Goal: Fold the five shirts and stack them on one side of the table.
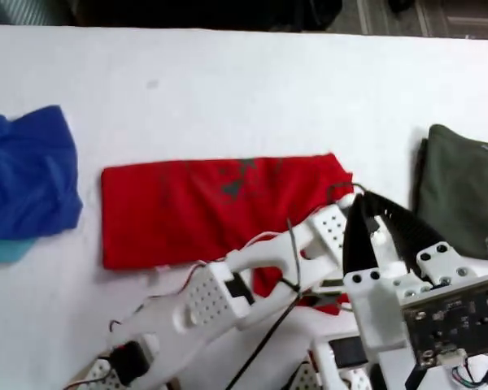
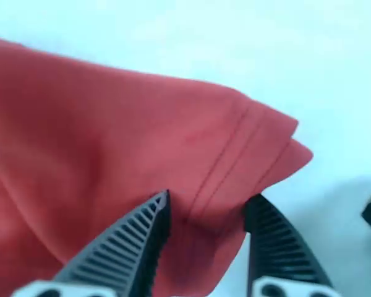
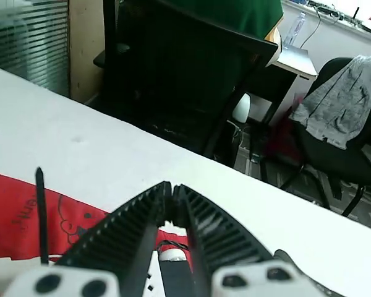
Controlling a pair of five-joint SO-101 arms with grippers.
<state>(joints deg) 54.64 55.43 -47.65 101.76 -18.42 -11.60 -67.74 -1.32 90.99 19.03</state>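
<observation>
- Where the white surface [image 1: 228,81] spreads under the high view, the shirts lie well apart on it.
- The red shirt [image 1: 187,207] lies in the middle, folded into a long flat band that runs across the surface, with a dark print near its far edge.
- A dark green shirt [image 1: 464,187] sits at the right edge, apart from the red one.
- A blue shirt [image 1: 28,175] lies bunched at the left edge, on top of a light blue piece of cloth [image 1: 0,252] that peeks out beneath it.
- The left gripper [image 2: 207,210] is low over a stitched corner of the red shirt; its black ribbed fingers [image 2: 136,241] are spread wide, one on each side of the hem, with the cloth between them ungripped.
- The right gripper [image 3: 173,189] hangs above the surface near the red shirt's right end, its fingers clenched tip to tip with nothing between them.
</observation>
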